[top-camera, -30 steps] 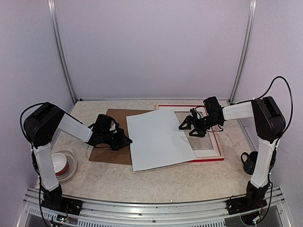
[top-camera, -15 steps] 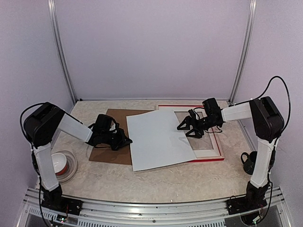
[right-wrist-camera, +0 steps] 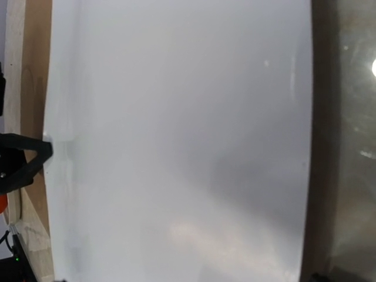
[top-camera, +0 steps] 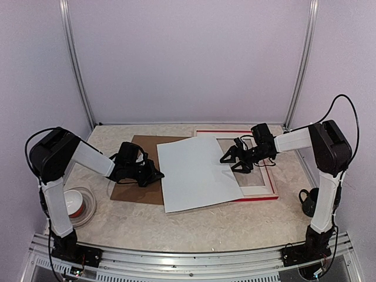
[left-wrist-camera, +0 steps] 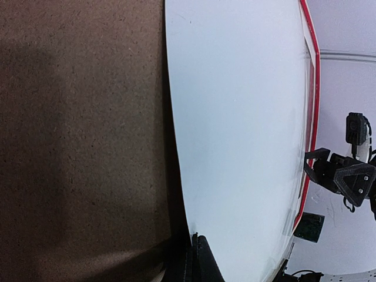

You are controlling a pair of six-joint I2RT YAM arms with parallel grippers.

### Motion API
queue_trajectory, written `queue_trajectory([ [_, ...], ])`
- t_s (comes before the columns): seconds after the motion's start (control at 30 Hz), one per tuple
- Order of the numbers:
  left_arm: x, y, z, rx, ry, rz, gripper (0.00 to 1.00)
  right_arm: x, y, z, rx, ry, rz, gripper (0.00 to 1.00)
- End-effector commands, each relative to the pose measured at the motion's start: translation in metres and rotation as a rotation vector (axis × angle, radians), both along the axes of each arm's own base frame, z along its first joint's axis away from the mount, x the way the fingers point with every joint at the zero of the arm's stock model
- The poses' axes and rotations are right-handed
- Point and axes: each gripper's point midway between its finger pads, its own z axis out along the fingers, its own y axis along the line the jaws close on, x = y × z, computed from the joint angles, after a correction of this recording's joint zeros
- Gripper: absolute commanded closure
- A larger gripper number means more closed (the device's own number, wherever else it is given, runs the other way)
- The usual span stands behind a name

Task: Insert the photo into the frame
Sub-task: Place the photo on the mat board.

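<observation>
We see the photo [top-camera: 197, 173] blank side up, left edge over the backing board [top-camera: 132, 176], right part hiding the left side of the frame [top-camera: 263, 189] (red-rimmed, pale within) by the far right corner of the table [top-camera: 205, 226]. The left gripper [top-camera: 157, 174] is closed at the photo's left edge, hold unclear; the right gripper [top-camera: 232, 163] gapes empty above its right edge

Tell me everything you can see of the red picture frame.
The frame lies flat on the table at the right rear. It is a rectangle with a thin red outer edge, a pale inner band and a greyish centre. The photo, white back up, covers its left part. The right tool hangs open over it; contact cannot be told.
</observation>
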Motion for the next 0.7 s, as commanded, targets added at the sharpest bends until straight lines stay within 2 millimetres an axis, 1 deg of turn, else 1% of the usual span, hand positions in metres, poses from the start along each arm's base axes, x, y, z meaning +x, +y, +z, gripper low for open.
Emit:
queue_trajectory([
  [0.0,-0.006,0.007,-0.015,0.030,0.035,0.010,1.00,-0.006,0.003,-0.017,-0.010,0.034,0.017,0.11],
  [0.1,-0.006,0.007,-0.016,0.031,0.036,0.010,1.00,-0.008,0.004,-0.017,0.002,0.036,0.019,0.12],
  [0.2,-0.006,0.007,-0.015,0.031,0.035,0.008,1.00,-0.008,0.008,-0.013,0.028,0.033,0.031,0.16],
  [0.37,-0.006,0.006,-0.015,0.028,0.036,0.007,0.99,-0.012,0.019,0.004,0.127,0.037,0.071,0.36],
  [0.43,-0.005,0.006,-0.014,0.029,0.033,0.009,0.99,-0.012,0.020,0.009,0.145,0.035,0.073,0.44],
  [0.5,-0.005,0.006,-0.014,0.029,0.035,0.009,0.98,-0.012,0.020,0.012,0.153,0.035,0.075,0.56],
  [0.53,-0.004,0.005,-0.014,0.028,0.033,0.008,0.98,-0.011,0.021,0.013,0.158,0.036,0.077,0.60],
  [0.6,-0.004,0.005,-0.013,0.029,0.033,0.008,0.98,-0.011,0.020,0.011,0.155,0.047,0.074,0.64],
  [0.67,-0.003,0.004,-0.013,0.028,0.032,0.009,0.97,-0.011,0.018,0.005,0.137,0.059,0.073,0.65],
])
